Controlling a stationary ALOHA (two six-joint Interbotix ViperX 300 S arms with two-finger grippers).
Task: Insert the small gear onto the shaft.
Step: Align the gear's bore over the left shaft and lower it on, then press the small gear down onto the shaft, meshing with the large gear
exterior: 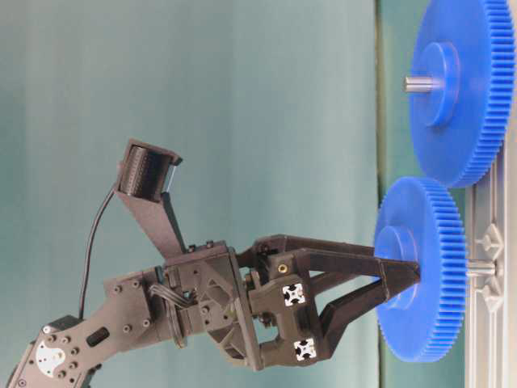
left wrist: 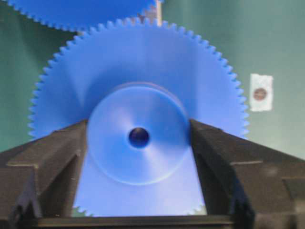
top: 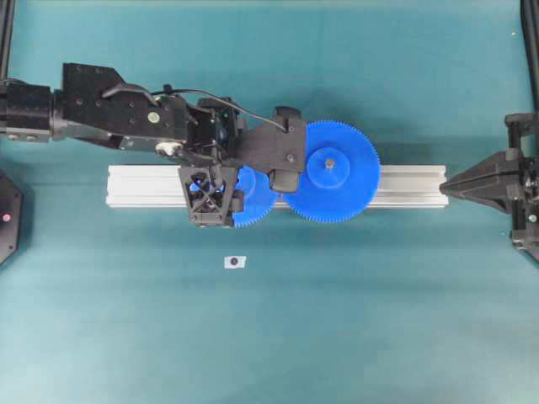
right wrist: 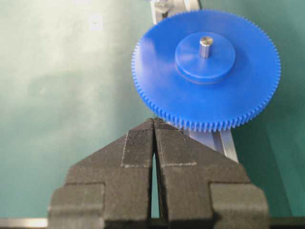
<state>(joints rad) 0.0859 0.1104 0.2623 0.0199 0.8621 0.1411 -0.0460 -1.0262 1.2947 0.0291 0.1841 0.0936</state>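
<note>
Table-level exterior view, entry one: left gripper (exterior: 400, 291), fingers spread wide around the raised hub of the small gear (exterior: 422, 267), one finger on each side of it, hub clamped between them. Wrist view confirms it: dark fingers (left wrist: 57, 157) flank the hub, centre hole facing the camera.

Small gear: held over the rail (top: 404, 185), its disc facing the rail, just beside the large gear (top: 333, 168), toothed rims overlapping in the overhead view.

Shaft (exterior: 479, 267): short metal pin on the rail, just behind the small gear; the tip appears close to the bore, whether entered cannot be told.

Large gear: seated on the rail with its own pin through the hub.

Right gripper (right wrist: 154, 143): fingers pressed together, empty, parked off the far end of the rail.

Risks, judged:
- Bore slightly off the pin; pushing would jam or tilt the gear.
- Teeth landing crest-on-crest against the large gear, blocking seating.
- Hub slipping in the grip under push.
- Small white tag (top: 235, 262) on the mat near the rail, well clear; no hazard.
</note>
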